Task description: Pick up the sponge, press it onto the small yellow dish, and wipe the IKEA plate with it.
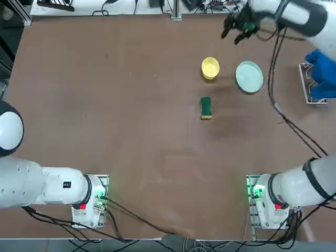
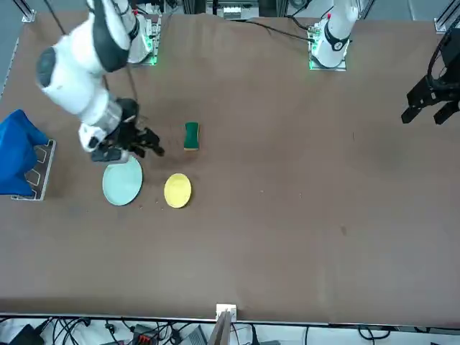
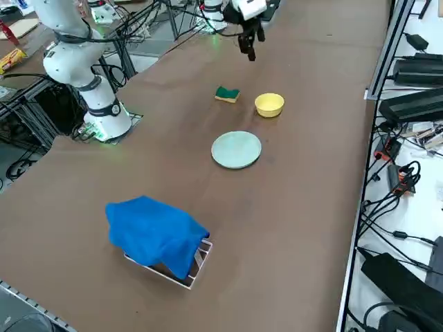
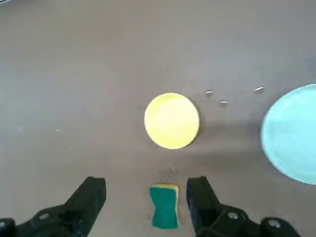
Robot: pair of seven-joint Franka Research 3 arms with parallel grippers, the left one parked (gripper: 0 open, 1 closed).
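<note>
Sponge (image 1: 206,107) lies untouched near small yellow dish (image 1: 210,67); right gripper (image 1: 235,30) hovers high, fingers apart.

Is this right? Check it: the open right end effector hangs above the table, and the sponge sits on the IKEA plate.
Wrong on one count: the sponge lies on the bare table, apart from the IKEA plate, as the top view shows. The right end effector does hang open above the table.
</note>
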